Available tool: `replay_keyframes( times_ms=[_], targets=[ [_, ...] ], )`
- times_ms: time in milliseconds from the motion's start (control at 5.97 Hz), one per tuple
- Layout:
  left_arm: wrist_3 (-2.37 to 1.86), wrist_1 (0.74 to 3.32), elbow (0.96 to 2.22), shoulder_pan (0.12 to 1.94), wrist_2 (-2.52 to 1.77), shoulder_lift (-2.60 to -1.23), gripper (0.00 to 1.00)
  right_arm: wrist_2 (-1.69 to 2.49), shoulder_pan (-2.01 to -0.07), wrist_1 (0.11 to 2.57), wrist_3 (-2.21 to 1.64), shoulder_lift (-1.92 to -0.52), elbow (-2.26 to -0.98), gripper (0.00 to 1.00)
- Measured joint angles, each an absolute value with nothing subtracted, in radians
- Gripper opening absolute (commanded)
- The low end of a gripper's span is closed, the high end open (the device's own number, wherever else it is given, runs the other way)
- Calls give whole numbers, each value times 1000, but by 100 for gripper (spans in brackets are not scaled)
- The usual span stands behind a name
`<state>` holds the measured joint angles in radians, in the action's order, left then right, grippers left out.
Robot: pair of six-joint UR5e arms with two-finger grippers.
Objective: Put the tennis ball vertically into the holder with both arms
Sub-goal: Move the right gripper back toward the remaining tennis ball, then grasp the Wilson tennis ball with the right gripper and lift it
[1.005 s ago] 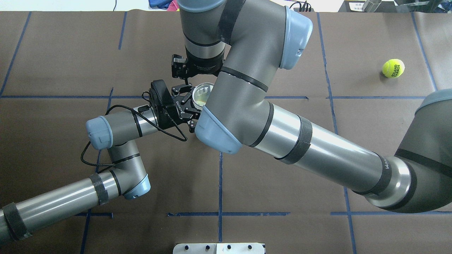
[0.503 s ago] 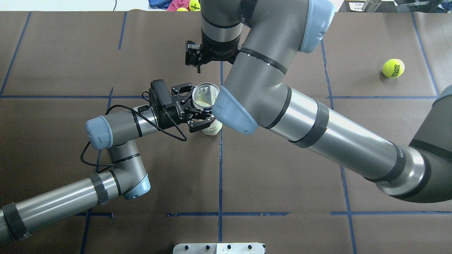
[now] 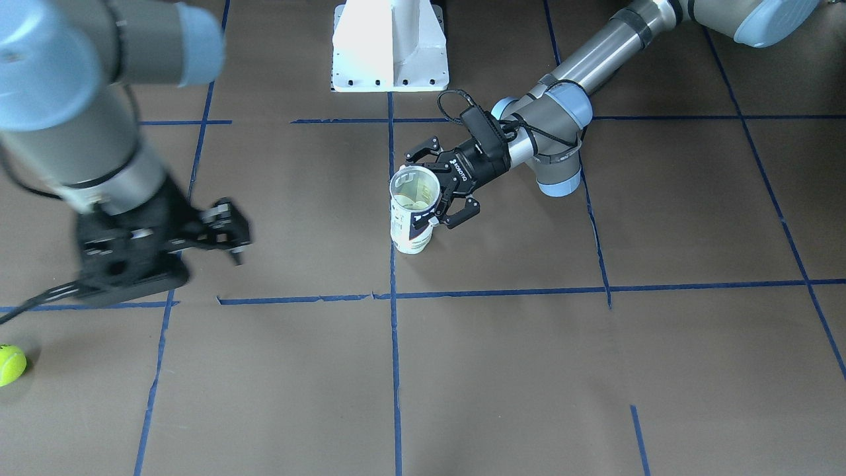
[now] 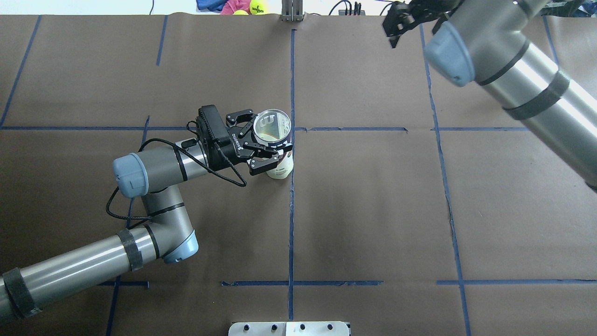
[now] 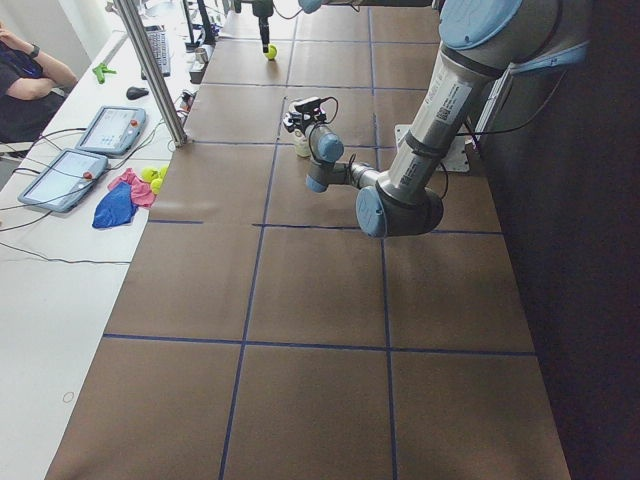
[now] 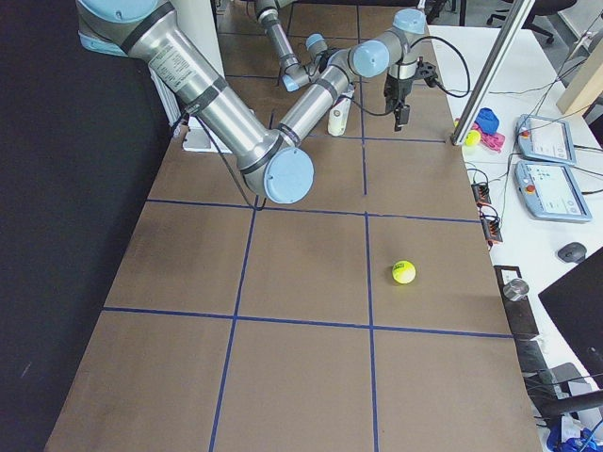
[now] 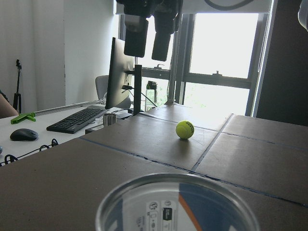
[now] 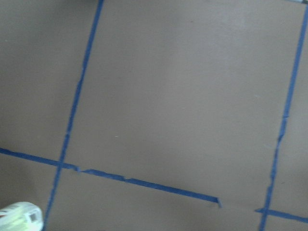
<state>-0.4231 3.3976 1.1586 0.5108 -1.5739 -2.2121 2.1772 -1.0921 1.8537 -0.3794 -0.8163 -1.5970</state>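
The holder (image 4: 275,140), a clear tube with a white and navy label, stands upright near the table's middle; it also shows in the front view (image 3: 413,215). A yellow-green shape shows inside it. My left gripper (image 4: 261,142) is shut on the holder from the side, below its rim. The tube's rim (image 7: 175,202) fills the bottom of the left wrist view. My right gripper (image 4: 395,25) is open and empty, raised far to the front right, blurred in the front view (image 3: 228,231). A loose tennis ball (image 3: 10,363) lies on the table at the right side (image 6: 404,272).
Blue tape lines (image 4: 291,210) divide the brown table cover. The white pedestal base (image 3: 390,46) stands at the robot's edge. Beyond the far edge are coloured cloths and balls (image 4: 233,7), a metal post (image 4: 291,11), tablets and a keyboard.
My right arm has swung away from over the holder to the front right. The holder and my left gripper have not moved.
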Motion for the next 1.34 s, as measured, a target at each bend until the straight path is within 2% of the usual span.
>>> replay_keyframes(
  times_ms=[335,670,838,1341],
  targets=[
    [-422,3398,1159,512,-1574,-2210,85,2214,-1233,1691,-53,-949,-1439,99],
    [-422,3398,1160,511,-1574,-2210,85,2220,-1266,1309,32,-1037,-1170,99],
    [-422,3398,1160,511,-1574,-2212,85,2206,-1263,1220,42,-1072,-1112,99],
    [-422,3398,1160,511,-1574,-2212,85,2155,-1220,1151,45,-1130,-1072,99]
  ],
)
